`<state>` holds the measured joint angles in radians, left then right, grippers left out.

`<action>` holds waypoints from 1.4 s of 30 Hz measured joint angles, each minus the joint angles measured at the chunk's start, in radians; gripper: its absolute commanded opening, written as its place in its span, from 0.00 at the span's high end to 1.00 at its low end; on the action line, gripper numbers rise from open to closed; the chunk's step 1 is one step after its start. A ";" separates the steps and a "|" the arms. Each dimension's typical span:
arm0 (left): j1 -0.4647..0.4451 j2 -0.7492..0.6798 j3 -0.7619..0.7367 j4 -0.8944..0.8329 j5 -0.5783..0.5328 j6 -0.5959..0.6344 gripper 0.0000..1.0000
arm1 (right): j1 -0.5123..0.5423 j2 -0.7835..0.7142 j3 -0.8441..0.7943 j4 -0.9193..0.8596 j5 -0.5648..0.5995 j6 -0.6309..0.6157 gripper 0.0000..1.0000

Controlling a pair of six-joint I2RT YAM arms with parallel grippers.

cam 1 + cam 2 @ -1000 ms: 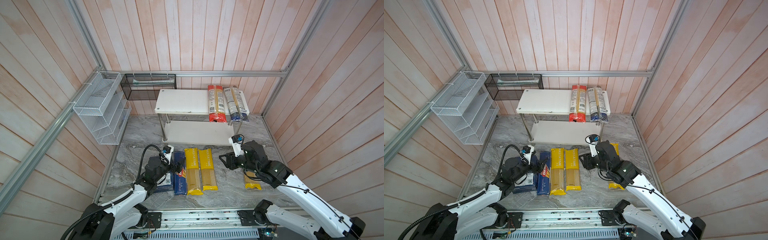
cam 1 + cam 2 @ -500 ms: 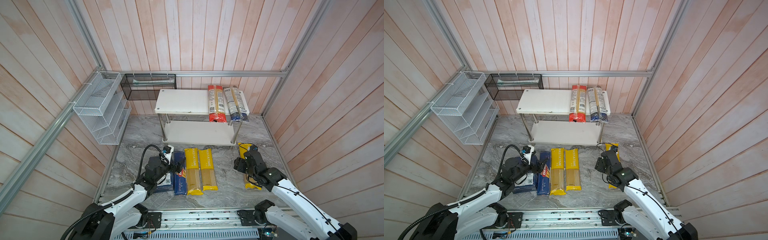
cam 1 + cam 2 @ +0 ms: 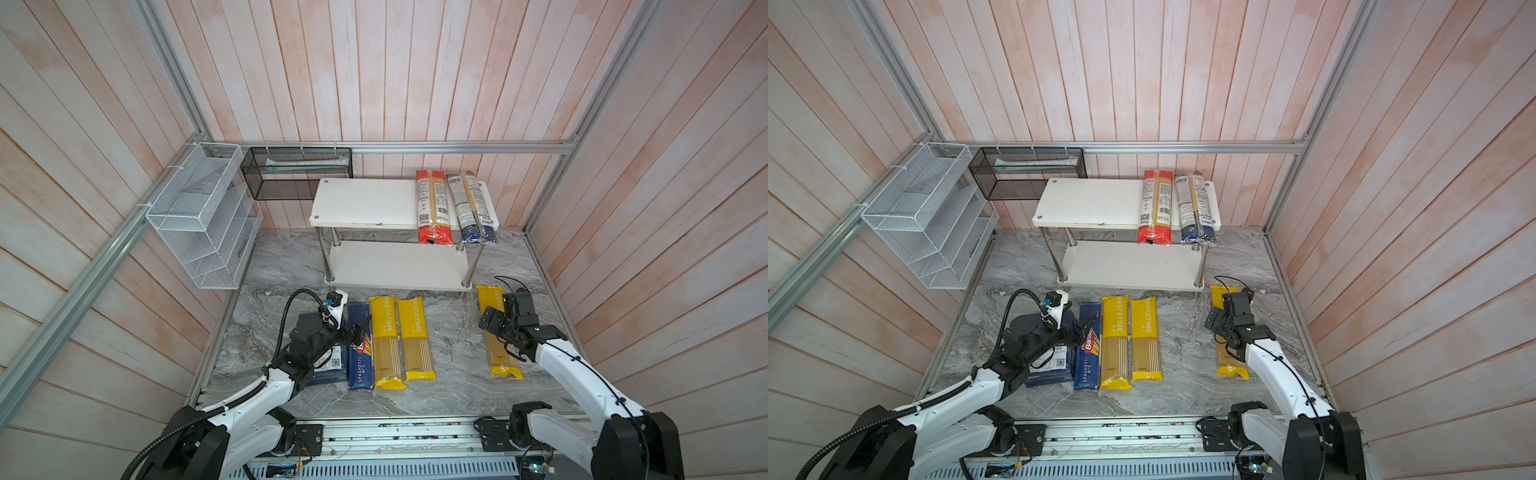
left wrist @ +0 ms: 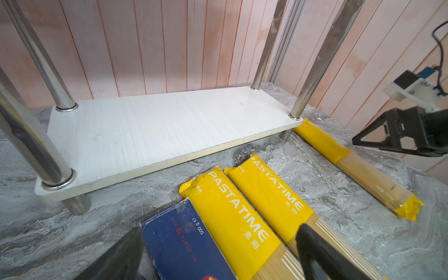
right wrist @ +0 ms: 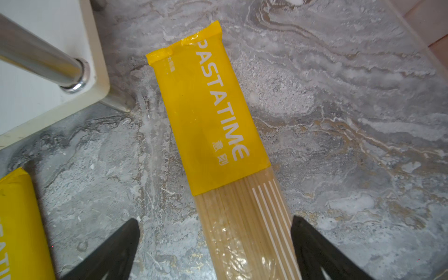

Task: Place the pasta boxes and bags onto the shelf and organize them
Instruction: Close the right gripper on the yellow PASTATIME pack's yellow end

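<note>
Straddles the lone PASTATIME bag (image 5: pixel 211 109) with the right gripper (image 5: pixel 215 220) spread wide, pinching nothing. Lies on the marble floor (image 5: pixel 339 121) beside the shelf (image 5: pixel 36 104), long axis running between the jaws, well apart from the left gripper (image 3: pixel 358 330).

**Three in a row, one apart**

A white rectangular shelf board (image 4: pixel 155 126) on chrome tube legs (image 4: pixel 318 72) stands on the grey marbled tabletop (image 4: pixel 339 201). Before it, side by side, lie a dark blue cardboard box (image 4: pixel 181 247), a yellow "PASTATIME" spaghetti bag (image 4: pixel 232 218) and its twin (image 4: pixel 274 194). A third yellow-ended bag (image 4: pixel 358 167) lies apart.
</note>
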<state>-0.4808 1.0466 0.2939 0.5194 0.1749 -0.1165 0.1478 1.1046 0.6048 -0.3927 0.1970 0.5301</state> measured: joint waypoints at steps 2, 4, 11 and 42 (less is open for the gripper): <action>0.000 0.000 0.000 0.000 0.000 0.000 0.00 | -0.008 0.042 0.014 0.009 -0.001 -0.019 0.02; 0.000 0.000 0.000 0.000 0.000 0.000 0.00 | -0.017 0.072 0.025 0.027 -0.008 -0.038 0.02; 0.000 0.000 0.000 0.000 0.000 0.000 0.00 | -0.039 0.212 0.105 0.049 -0.023 -0.116 0.02; 0.000 0.000 0.000 0.000 -0.001 0.000 0.00 | -0.085 0.429 0.151 0.058 -0.029 -0.220 0.02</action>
<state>-0.4808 1.0466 0.2939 0.5194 0.1741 -0.1165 0.0628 1.5337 0.7559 -0.3351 0.1677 0.3099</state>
